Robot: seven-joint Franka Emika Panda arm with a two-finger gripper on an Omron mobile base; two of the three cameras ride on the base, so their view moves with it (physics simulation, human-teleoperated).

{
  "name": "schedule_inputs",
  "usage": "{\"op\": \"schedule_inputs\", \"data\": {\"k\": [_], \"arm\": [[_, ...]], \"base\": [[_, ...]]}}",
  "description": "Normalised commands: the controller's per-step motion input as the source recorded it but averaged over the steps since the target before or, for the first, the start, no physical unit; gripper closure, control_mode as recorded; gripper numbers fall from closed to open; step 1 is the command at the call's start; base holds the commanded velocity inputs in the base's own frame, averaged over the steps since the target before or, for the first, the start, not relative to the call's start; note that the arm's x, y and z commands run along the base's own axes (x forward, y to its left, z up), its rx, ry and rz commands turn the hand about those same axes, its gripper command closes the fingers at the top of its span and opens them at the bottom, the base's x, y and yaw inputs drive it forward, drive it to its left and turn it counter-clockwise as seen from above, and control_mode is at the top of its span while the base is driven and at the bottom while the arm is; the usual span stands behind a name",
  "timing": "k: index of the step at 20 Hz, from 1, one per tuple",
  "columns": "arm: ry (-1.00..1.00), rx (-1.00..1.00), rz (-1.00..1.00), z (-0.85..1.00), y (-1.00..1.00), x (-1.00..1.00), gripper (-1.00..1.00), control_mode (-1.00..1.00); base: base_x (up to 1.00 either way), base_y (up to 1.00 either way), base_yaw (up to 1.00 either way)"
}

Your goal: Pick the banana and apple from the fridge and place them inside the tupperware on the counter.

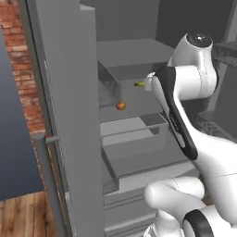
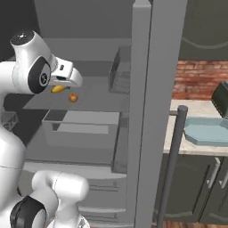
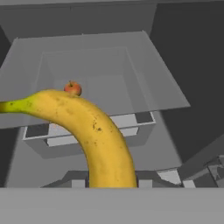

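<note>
My gripper [image 2: 63, 84] is shut on the banana [image 3: 97, 135] inside the open fridge [image 1: 134, 60], holding it above a shelf. In the hand view the yellow fruit curves from the bottom centre up to the left edge, covering my fingertips. Its tip pokes out past my wrist in the left base view [image 1: 139, 84], and it shows under my hand in the right base view [image 2: 58, 89]. The apple [image 3: 73, 88] rests on the grey shelf just beyond it [image 1: 120, 106] [image 2: 73, 97]. The light-blue tupperware [image 2: 208, 132] lies on the beige counter [image 2: 189, 108] to the right of the fridge.
The open fridge door [image 2: 151, 89] with its long grey handle [image 2: 171, 160] stands between the shelves and the counter. The other door [image 1: 69, 115] stands on the left. A drawer [image 2: 80, 127] sits pulled out under the shelf. A dark toaster [image 2: 221, 97] stands behind the tupperware.
</note>
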Motion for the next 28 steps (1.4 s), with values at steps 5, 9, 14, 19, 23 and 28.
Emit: {"op": "schedule_inputs", "data": {"k": [5, 9, 14, 19, 23, 28], "arm": [[0.00, 0.00, 0.00, 0.00, 0.00, 0.00, 1.00, 1.00], [0.00, 0.00, 0.00, 0.00, 0.00, 0.00, 1.00, 1.00], [0.00, 0.00, 0.00, 0.00, 0.00, 0.00, 1.00, 1.00], [0.00, 0.00, 0.00, 0.00, 0.00, 0.00, 1.00, 1.00], [0.00, 0.00, 0.00, 0.00, 0.00, 0.00, 1.00, 1.00], [0.00, 0.00, 0.00, 0.00, 0.00, 0.00, 1.00, 1.00]], "base": [[-0.11, 0.40, -0.34], [-0.61, 0.40, -0.30], [-0.53, -0.04, -0.34], [-0.24, -0.09, -0.35], [-0.25, 0.00, -0.42], [-0.60, 0.00, -0.46]]}}
